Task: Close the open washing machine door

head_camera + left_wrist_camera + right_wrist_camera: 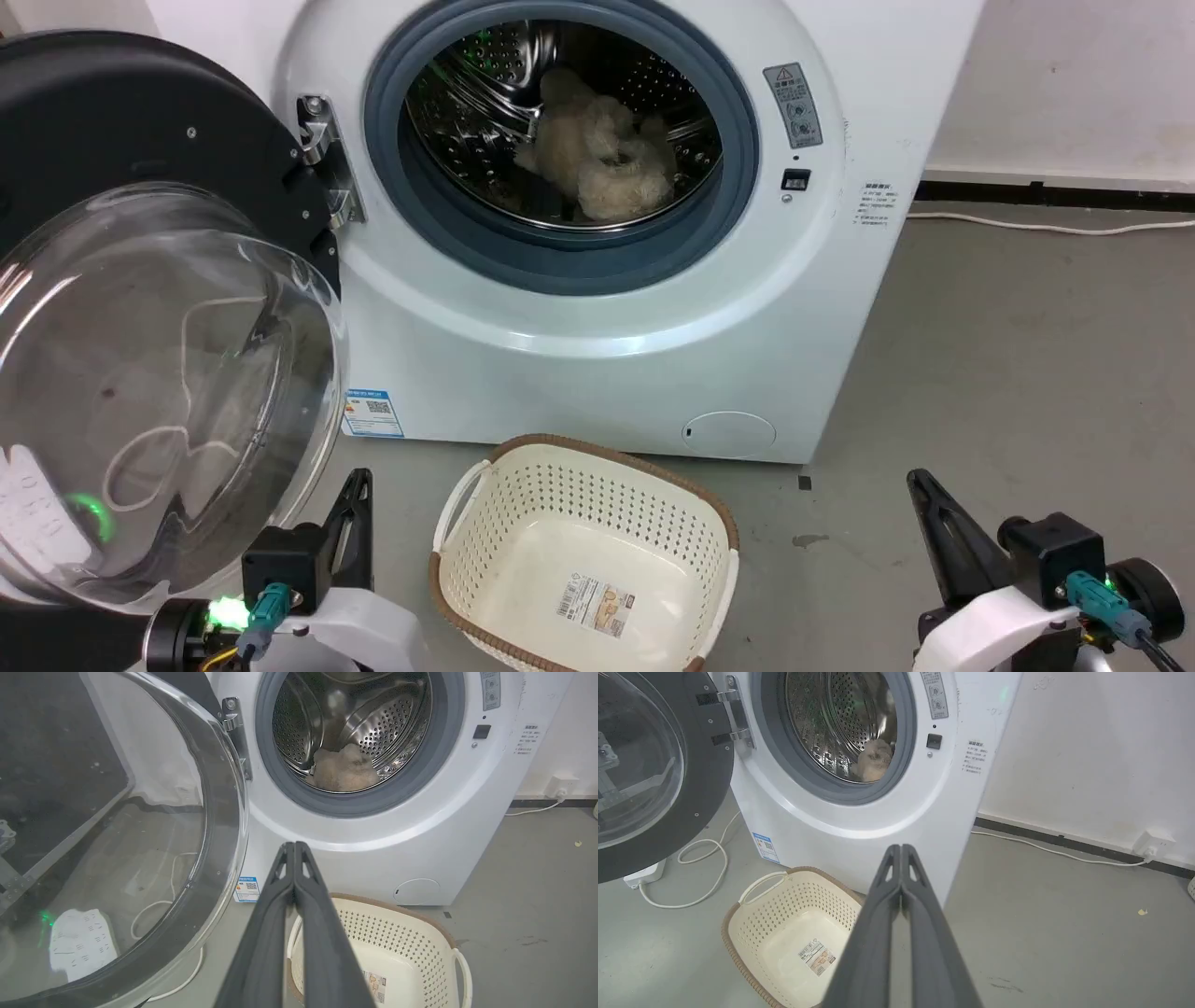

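Observation:
The white washing machine [597,373] [373,858] [859,826] stands before me with its round port uncovered. Its door [140,121] [219,812] [710,779] hangs wide open on the left, black rim and clear glass bowl turned toward me, held by a metal hinge [327,159]. A beige fluffy item [597,149] lies in the steel drum. My left gripper [358,481] [294,845] is shut and empty, just below and right of the door's glass bowl. My right gripper [920,481] [900,848] is shut and empty at the lower right, away from the machine.
A cream perforated laundry basket [583,560] [397,933] [784,919] sits empty on the grey floor in front of the machine, between my arms. A white power strip [644,875] and cable [705,877] lie on the floor under the door. A wall stands to the right.

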Motion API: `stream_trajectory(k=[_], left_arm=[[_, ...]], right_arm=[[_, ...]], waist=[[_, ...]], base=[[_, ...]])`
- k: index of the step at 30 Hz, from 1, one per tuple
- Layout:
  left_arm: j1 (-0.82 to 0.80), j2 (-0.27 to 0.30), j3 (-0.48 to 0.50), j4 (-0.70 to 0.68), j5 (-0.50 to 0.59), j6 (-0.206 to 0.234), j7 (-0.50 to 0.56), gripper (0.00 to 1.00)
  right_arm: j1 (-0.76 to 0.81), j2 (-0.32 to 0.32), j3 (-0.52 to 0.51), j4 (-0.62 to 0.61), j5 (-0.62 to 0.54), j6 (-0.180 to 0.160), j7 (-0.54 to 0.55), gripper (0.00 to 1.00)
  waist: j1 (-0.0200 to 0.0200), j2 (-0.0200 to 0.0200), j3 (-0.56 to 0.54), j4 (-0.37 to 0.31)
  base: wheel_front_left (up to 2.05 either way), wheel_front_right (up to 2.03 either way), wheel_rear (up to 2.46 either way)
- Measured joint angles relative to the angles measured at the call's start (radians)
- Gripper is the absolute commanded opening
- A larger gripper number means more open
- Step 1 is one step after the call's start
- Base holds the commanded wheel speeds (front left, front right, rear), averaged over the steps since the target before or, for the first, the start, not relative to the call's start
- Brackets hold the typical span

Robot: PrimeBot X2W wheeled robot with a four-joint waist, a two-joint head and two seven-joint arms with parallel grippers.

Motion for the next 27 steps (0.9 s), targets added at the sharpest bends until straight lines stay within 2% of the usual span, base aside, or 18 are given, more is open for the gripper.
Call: stream_trajectory(k=[27], left_arm=[[0.000,0.000,0.000,0.000,0.000,0.000,0.000,0.00]], right_arm=[[0.000,0.000,0.000,0.000,0.000,0.000,0.000,0.00]], waist=[[0.0000,0.0000,0.000,0.000]], base=[[0.00,0.00,0.00]])
